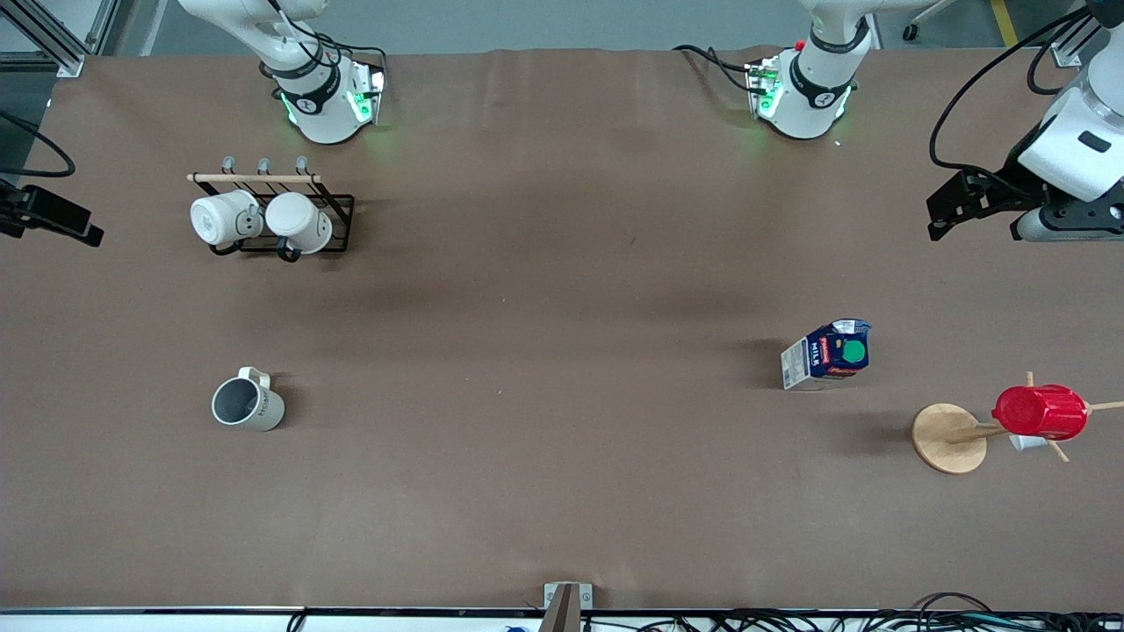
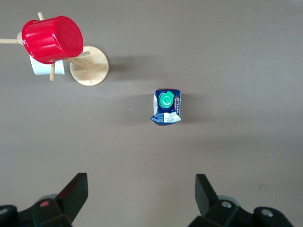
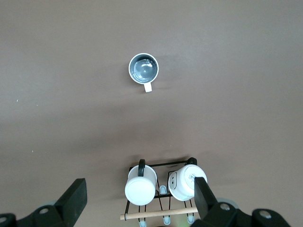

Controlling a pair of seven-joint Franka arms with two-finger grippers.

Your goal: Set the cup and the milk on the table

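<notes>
The cup [image 1: 248,404], off-white with a grey inside and dark lettering, stands upright on the brown table [image 1: 562,263] toward the right arm's end. It also shows in the right wrist view [image 3: 143,68]. The milk [image 1: 830,353], a dark-blue carton with a green cap, stands on the table toward the left arm's end. It also shows in the left wrist view [image 2: 166,106]. My left gripper [image 1: 953,211] [image 2: 140,184] is open and empty, high over the table's end. My right gripper [image 1: 53,219] [image 3: 139,189] is open and empty, high over the other end.
A black wire rack [image 1: 338,224] holds two white mugs [image 1: 224,218] near the right arm's base. A wooden mug tree with a round base [image 1: 948,437] holds a red ribbed cup [image 1: 1041,412] beside the milk. A metal bracket [image 1: 566,604] sits at the table's near edge.
</notes>
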